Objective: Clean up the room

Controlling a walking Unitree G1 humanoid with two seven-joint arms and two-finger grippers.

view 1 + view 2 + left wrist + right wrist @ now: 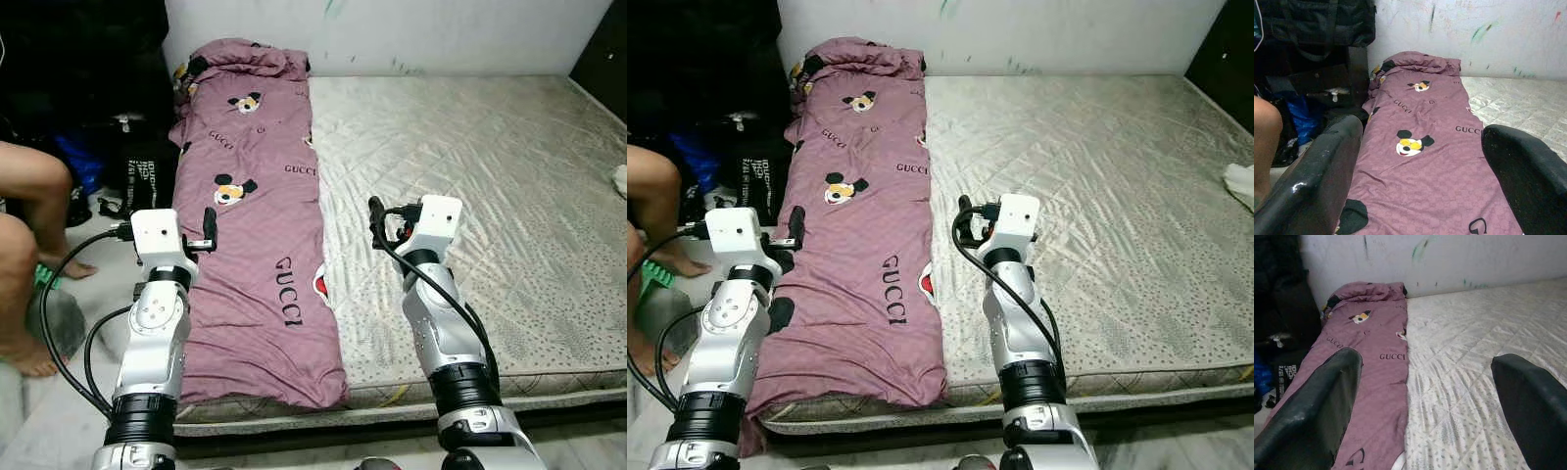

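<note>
while you look down the bed, start with the mattress, the biggest thing here, a pale quilted slab running from the near edge to the far wall. along its left side lies the purple blanket, folded into a long strip printed with letters and cartoon heads; its long axis runs near to far, bunched up at the far end against the wall and hanging slightly over the near edge. on the floor to the left you have dark bags and a seated person's legs, close to the left arm.

your left gripper hovers over the blanket's left edge, about midway along the strip, with its fingers spread wide and nothing between them. your right gripper hovers over bare mattress just right of the blanket's right edge, jaws likewise spread and empty.

the blanket lies between the two arms and slightly ahead of both, so i judge either could reach it; the left is nearer, already above the cloth. a small white item sits at the far right edge, too cut off to identify.
</note>
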